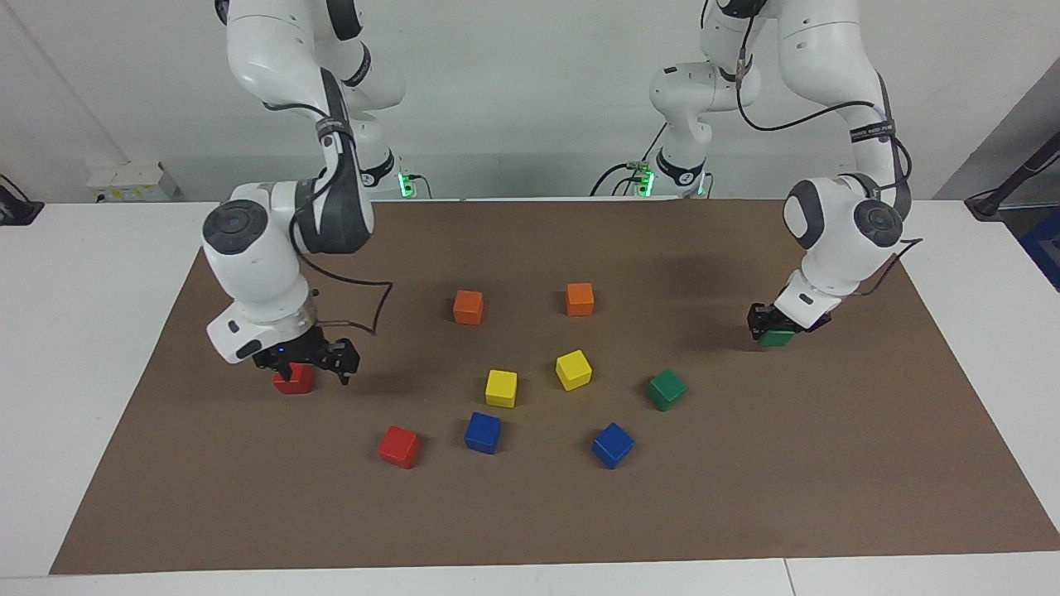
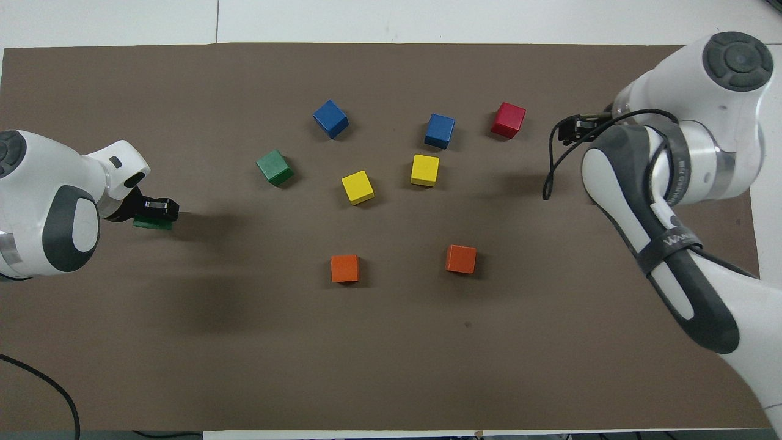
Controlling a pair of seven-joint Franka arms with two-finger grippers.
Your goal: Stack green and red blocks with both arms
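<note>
My left gripper (image 1: 778,324) is shut on a dark green block (image 1: 777,338) and holds it low over the mat at the left arm's end; both also show in the overhead view, the gripper (image 2: 156,208) and the block (image 2: 153,223). My right gripper (image 1: 308,362) is open well above and to one side of a red block (image 1: 292,380) that rests on the mat at the right arm's end. In the overhead view that gripper (image 2: 577,128) shows but the arm hides this red block. A second green block (image 1: 666,389) (image 2: 275,167) and a second red block (image 1: 400,446) (image 2: 508,120) lie loose on the mat.
On the brown mat (image 1: 530,513) between the arms lie two orange cubes (image 1: 468,306) (image 1: 580,299), two yellow cubes (image 1: 501,387) (image 1: 573,369) and two blue cubes (image 1: 483,432) (image 1: 613,444). White table surrounds the mat.
</note>
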